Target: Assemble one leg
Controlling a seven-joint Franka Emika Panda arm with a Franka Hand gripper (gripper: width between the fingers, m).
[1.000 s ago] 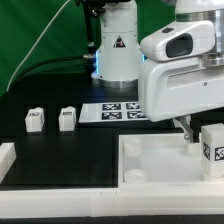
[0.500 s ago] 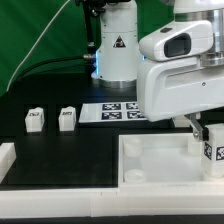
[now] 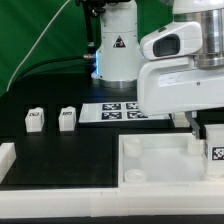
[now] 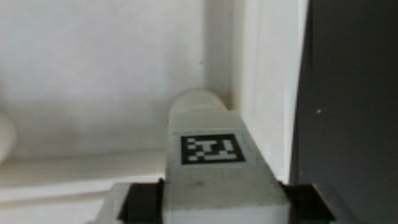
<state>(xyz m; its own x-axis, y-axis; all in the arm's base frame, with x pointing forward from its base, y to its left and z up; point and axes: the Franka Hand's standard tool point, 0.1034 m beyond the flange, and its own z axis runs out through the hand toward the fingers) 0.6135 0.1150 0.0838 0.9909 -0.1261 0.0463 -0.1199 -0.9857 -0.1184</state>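
Note:
The leg (image 3: 214,152), a small white block with a marker tag, stands in the near right corner of the large white tray-like part (image 3: 150,168) at the exterior view's right. My gripper (image 3: 208,134) is down over it, with a finger on each side. In the wrist view the leg (image 4: 215,140) fills the gap between my dark fingers (image 4: 143,201), which press on its two sides; my gripper (image 4: 219,206) is shut on it. Two more legs (image 3: 34,120) (image 3: 68,119) stand on the black table at the exterior view's left.
The marker board (image 3: 116,111) lies flat behind the tray part. The arm's base (image 3: 115,50) stands at the back centre. A white raised border (image 3: 50,196) runs along the front and left. The tray's walls are close around the held leg.
My gripper has stayed over the leg, and its fingers now clasp the leg. The leg itself has turned a little in place.

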